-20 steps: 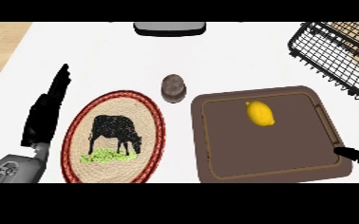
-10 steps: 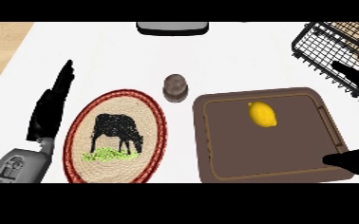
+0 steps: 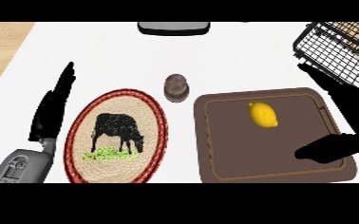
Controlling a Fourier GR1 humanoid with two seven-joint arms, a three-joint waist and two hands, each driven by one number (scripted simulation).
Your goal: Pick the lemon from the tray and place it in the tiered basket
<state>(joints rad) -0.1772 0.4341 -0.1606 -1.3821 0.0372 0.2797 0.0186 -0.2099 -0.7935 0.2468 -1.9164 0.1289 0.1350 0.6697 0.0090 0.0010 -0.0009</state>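
A yellow lemon (image 3: 263, 114) lies in the far half of a brown tray (image 3: 231, 161) at the right of the counter. My right hand (image 3: 335, 144) comes in from the right edge, open, with its thumb over the tray's near right part and its fingers stretched up along the tray's right side. It is to the right of the lemon and does not touch it. The black wire tiered basket (image 3: 326, 47) stands at the far right corner. My left hand (image 3: 52, 109) rests open at the left, fingers pointing away.
A round woven plate (image 3: 119, 137) with a black cow picture lies left of the tray. A small brown round object (image 3: 176, 86) sits between plate and tray, farther back. A grey flat object (image 3: 174, 27) is at the counter's far edge.
My right hand has come in from the right edge, up and leftward over the tray's right side. The lemon and my left hand have not moved.
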